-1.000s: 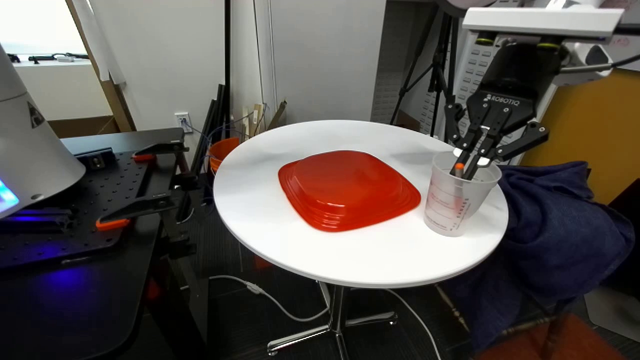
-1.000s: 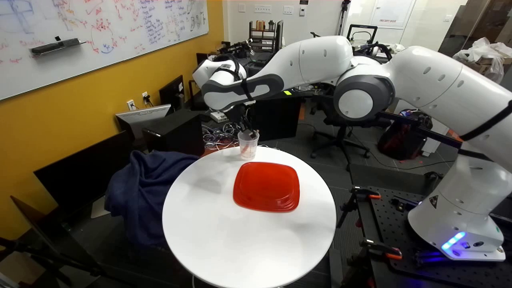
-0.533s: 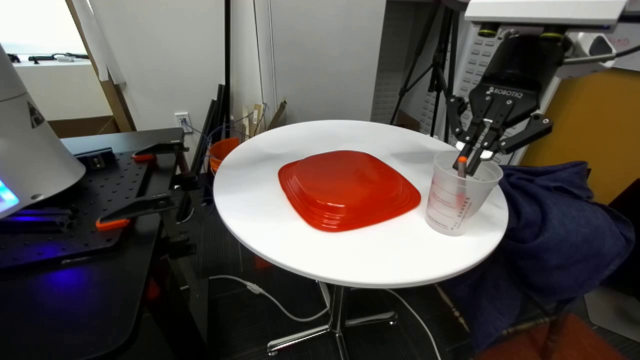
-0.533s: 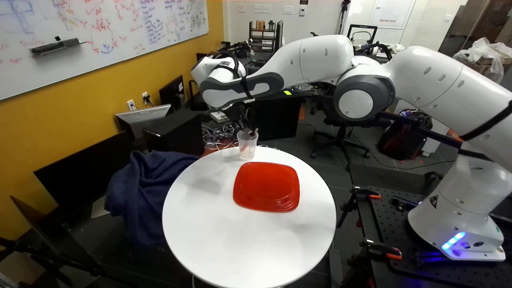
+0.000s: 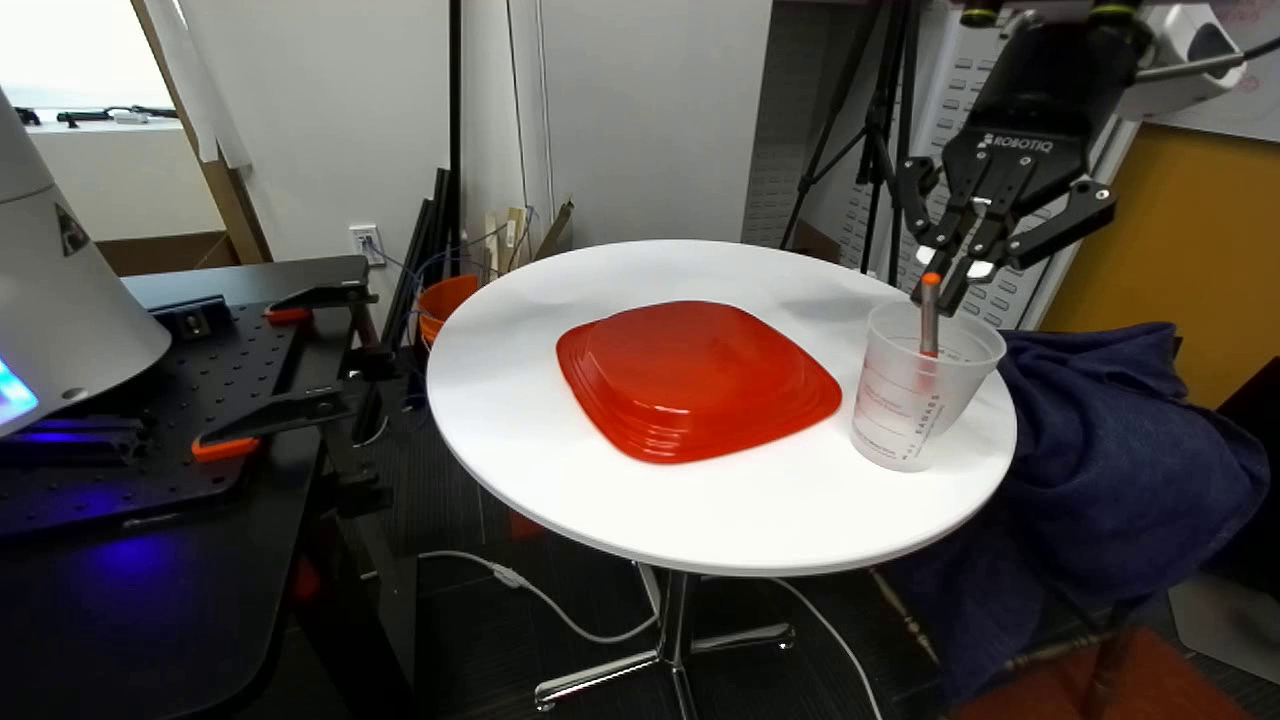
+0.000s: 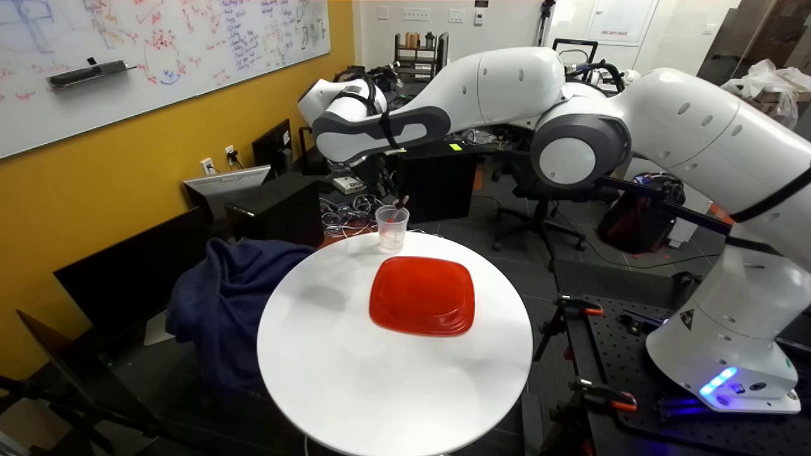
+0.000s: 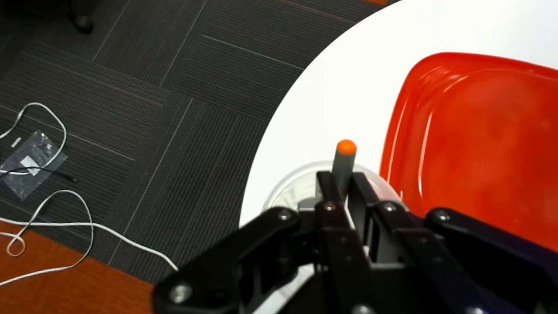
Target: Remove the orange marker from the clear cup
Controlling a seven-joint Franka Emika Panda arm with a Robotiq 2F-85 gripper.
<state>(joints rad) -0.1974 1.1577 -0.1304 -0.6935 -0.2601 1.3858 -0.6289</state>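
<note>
In the wrist view the gripper (image 7: 343, 183), black jointed links with bright screw heads, has its two fingers drawn nearly together, parted only by the thickness of the orange marker (image 7: 344, 168), which they pinch; the marker is a slim round stick, smooth and grey along the barrel, bright orange at the rounded top end, reddish lower down; that orange end sticks out past the fingertips, and the rest hangs beneath them at a tilt, its lower end inside the clear cup (image 5: 900, 415); directly under the gripper the cup stands upright, a cloudy plastic tumbler flaring toward a thin rim, printed in red and black; through its wall the marker shows as a red blur, and I cannot tell whether the two touch.

Below the cup spreads the smooth white top of a round table (image 5: 600, 510); right of the gripper in the wrist view, near the cup, lies a glossy red plate (image 7: 479, 152), square with rounded corners and a stepped rim; left of the gripper there, ribbed dark carpet (image 7: 205, 174) bears a crinkled clear bag (image 7: 40, 143) and a white slip (image 7: 28, 162), inside it or on top I cannot tell; in an exterior view a blue cloth (image 5: 1120, 430) hangs in soft folds, below and right of the gripper; well to the left of the gripper there, an orange bucket (image 5: 442, 300) shows past the table, contents hidden.
</note>
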